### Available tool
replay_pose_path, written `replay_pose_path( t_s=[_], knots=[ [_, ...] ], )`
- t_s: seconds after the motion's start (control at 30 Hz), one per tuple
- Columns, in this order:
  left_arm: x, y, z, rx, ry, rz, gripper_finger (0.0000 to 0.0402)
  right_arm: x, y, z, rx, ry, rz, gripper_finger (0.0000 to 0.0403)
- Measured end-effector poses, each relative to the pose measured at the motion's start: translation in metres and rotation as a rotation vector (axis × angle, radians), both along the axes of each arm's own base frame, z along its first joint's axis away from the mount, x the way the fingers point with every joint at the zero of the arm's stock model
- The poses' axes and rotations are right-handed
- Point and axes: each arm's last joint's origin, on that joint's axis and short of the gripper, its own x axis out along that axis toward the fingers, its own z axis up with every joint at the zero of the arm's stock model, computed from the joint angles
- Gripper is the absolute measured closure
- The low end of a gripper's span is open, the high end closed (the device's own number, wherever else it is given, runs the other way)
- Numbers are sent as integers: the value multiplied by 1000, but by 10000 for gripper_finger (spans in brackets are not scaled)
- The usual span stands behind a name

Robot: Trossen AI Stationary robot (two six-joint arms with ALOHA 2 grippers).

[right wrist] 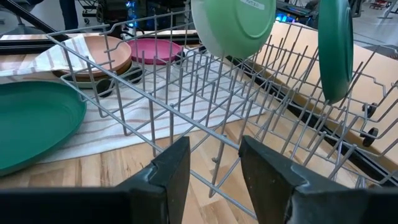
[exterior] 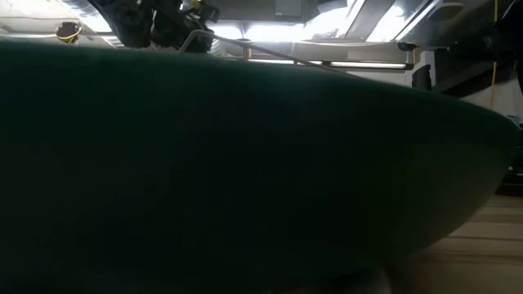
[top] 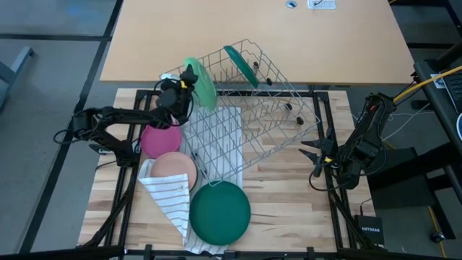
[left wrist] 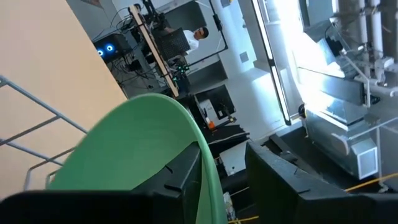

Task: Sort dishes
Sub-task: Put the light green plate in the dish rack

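The left gripper [top: 189,79] is up over the far left corner of the wire rack [top: 245,108], its fingers [left wrist: 180,177] closed on the rim of a light green plate [top: 203,83], which it holds on edge just above the rack's tines, tilted a little. From the right wrist view that plate [right wrist: 233,25] shows its pale underside and hangs over the rack without clearly sitting in a slot (I cannot tell whether it touches the wires). A dark green plate [top: 240,65] already stands on edge in the rack's far side, well apart from the held one, leaning between the tines. The rack itself sits skewed across the middle of the wooden table [top: 289,195], partly on a white striped cloth [top: 170,198] that runs toward the near edge. On that cloth, near the table's near edge, lies a large dark green plate [top: 220,211], flat; it fills almost all of the low view. Beside it toward the left lies a peach-pink plate [top: 173,167], and just beyond that a magenta plate [top: 160,139], the two overlapping or touching. The right gripper [top: 315,157] waits raised at the rack's right side, jaws parted and holding nothing, pointed in at the wires.
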Motion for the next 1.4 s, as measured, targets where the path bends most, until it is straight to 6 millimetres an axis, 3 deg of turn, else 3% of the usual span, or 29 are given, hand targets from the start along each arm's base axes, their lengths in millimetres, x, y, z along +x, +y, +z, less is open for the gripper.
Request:
replay_pose_path(
  t_s=[0.2, 0.53, 0.77, 1.27, 1.4],
  knots=[
    [-4, 7, 1, 0, -86, 11, 288, 0, 0, 0, 0, 0, 0, 258],
    [-11, 20, 1, 6, -83, 49, 288, 1, 1, 0, 11, -7, 0, 258],
    [-9, 23, -1, 39, 77, -50, 288, 1, 1, 0, 19, -10, 1, 258],
    [-7, 22, -2, 67, 238, -80, 288, 1, 3, -1, 58, 40, 31, 258],
    [-6, 24, -1, 104, 366, -100, 288, 1, 3, -1, 58, 40, 31, 258]
  ],
)
